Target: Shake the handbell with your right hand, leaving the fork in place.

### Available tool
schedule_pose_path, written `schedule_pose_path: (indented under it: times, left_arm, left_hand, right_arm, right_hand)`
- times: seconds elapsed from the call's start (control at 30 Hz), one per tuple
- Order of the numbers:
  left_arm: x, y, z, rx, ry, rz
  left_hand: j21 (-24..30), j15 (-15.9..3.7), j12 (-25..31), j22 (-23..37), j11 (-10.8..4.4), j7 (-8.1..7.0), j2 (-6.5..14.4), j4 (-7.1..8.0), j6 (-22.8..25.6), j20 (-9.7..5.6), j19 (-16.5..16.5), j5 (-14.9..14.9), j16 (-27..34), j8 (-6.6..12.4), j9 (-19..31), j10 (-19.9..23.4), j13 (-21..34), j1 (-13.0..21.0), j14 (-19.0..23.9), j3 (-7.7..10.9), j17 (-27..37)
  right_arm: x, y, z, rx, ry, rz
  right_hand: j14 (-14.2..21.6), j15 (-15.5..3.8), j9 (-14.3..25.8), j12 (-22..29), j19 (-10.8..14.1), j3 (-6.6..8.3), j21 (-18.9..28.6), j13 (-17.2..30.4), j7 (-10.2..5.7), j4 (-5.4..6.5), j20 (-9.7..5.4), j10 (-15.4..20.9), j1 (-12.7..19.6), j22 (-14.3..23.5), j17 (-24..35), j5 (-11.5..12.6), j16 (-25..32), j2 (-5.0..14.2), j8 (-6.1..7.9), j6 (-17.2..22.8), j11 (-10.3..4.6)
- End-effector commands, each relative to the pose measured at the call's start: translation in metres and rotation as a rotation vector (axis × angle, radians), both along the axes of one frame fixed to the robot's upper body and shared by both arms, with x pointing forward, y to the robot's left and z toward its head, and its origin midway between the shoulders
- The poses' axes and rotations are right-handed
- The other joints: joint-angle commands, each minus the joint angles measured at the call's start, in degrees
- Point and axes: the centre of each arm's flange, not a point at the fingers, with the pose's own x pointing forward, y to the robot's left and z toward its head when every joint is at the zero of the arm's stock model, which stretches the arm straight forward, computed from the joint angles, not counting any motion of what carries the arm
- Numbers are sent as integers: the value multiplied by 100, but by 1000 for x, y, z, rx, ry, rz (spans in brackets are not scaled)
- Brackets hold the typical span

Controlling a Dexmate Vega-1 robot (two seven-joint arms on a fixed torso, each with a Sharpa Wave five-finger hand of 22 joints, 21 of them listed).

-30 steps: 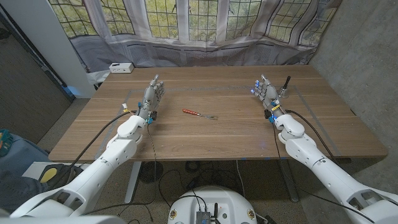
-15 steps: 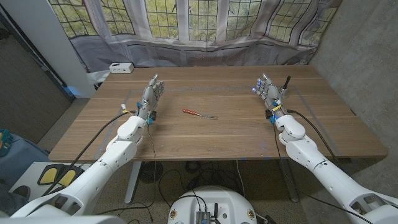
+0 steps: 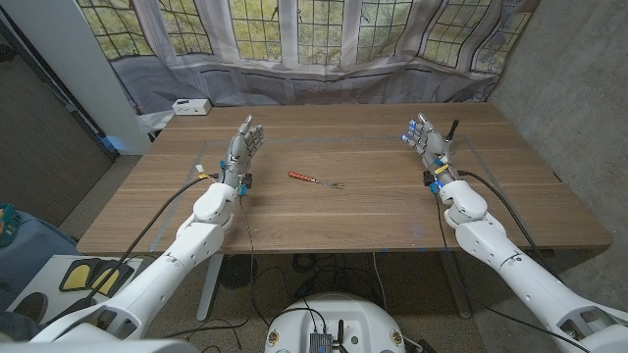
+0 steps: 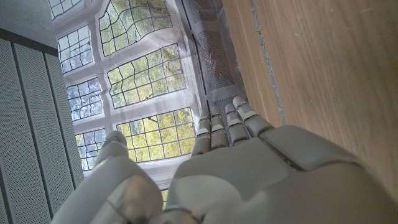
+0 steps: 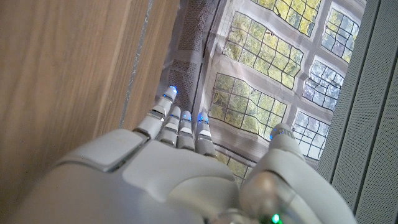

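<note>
**While both hands wait open: approach to the handbell**

As neither hand has hold of anything, the step in hand is judged to be the right hand's reach for the bell. Both arms reach over the table [image 3: 373,211], one at each side. The left hand [image 3: 242,147] stands with fingers straight and slightly apart, empty. The right hand [image 3: 425,140] is likewise extended and empty, its fingertips lit blue in the right wrist view.

The handbell [image 3: 452,130] stands just beside the right hand, on its outer side, near the far right corner. Its dark handle points up, so its long axis is close to vertical; its lower part is too small to make out.

The fork [image 3: 315,179] lies mid-table, well apart from both hands. Its long axis runs across the table, red handle toward the robot's left.

A good grasp would swing outward, close around the upright handle, then lift before shaking, away from the fork.
</note>
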Motion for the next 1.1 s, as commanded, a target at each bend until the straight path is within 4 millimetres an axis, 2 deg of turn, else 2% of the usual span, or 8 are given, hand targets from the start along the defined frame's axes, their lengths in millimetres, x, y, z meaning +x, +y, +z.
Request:
schedule_pose_path:
  times: [0.03,0.13,0.2,0.47,0.57,0.77,0.9,1.1]
  left_arm:
    - [2,-25,0,-35,-7,3]
    - [-2,-28,-4,-50,2,38]
    - [-5,-29,-6,-50,5,66]
    - [-17,-26,-5,-36,-1,89]
    - [-20,-24,-2,-32,-7,79]
    - [-29,-23,7,-23,-23,65]
    - [-34,-20,13,12,-35,91]
    - [-33,-20,15,12,-35,74]
  left_hand:
    - [39,-29,42,5,17,-37,20,-31,146,49,159,-11,46,36,31,165,9,86,181,8,30]
    - [123,-58,117,8,12,-27,43,-50,511,134,612,-13,84,73,35,599,14,111,591,10,33]
    - [134,-52,112,9,6,3,44,-53,566,152,672,-13,81,79,35,621,14,115,628,10,33]
    - [-94,0,-109,10,76,17,59,-66,317,150,335,-16,-134,-123,33,319,16,134,309,8,36]
    - [-151,15,-155,9,75,6,66,-65,263,147,231,-17,-163,-157,33,244,17,134,243,8,37]
    - [-177,23,-172,9,96,7,77,-62,245,148,193,-17,-173,-171,33,232,18,134,218,10,38]
    - [-143,26,-183,12,92,7,101,-60,246,142,319,-20,-149,-181,32,250,18,139,277,18,39]
    - [-133,26,-191,15,84,6,119,-59,247,135,375,-22,-145,-187,32,263,19,144,298,25,40]
  right_arm:
    - [-1,-23,8,10,-19,8]
    - [0,-30,8,14,-17,30]
    - [3,-34,8,19,-17,44]
    - [1,-41,12,5,-21,36]
    - [-1,-38,14,-5,-29,23]
    - [-3,-30,18,-15,-54,9]
    - [-5,-26,22,-7,-76,-1]
    - [-10,-30,29,-10,-95,-27]
  right_hand:
    - [36,-7,30,40,64,21,-4,4,-2,-26,3,73,21,24,10,-27,16,55,25,57,16]
    - [54,-8,30,48,63,30,-13,5,-7,-30,13,108,37,24,12,-29,21,72,29,82,35]
    - [57,-5,30,48,70,33,-15,6,4,-32,14,116,44,25,13,-30,22,78,32,97,34]
    - [41,4,30,45,66,49,-33,8,7,-44,28,139,78,25,15,-36,10,106,26,113,32]
    - [224,-1,31,55,169,59,-14,10,-2,-45,38,203,95,27,29,-47,82,135,19,134,12]
    - [446,-26,35,71,426,68,46,16,-22,-58,78,321,134,31,56,-65,172,161,20,197,5]
    - [663,-49,39,95,653,84,98,23,-36,-74,151,453,183,35,89,-80,264,190,31,273,-2]
    - [678,-43,40,109,681,93,90,26,-46,-93,160,525,221,36,100,-84,270,191,45,335,18]
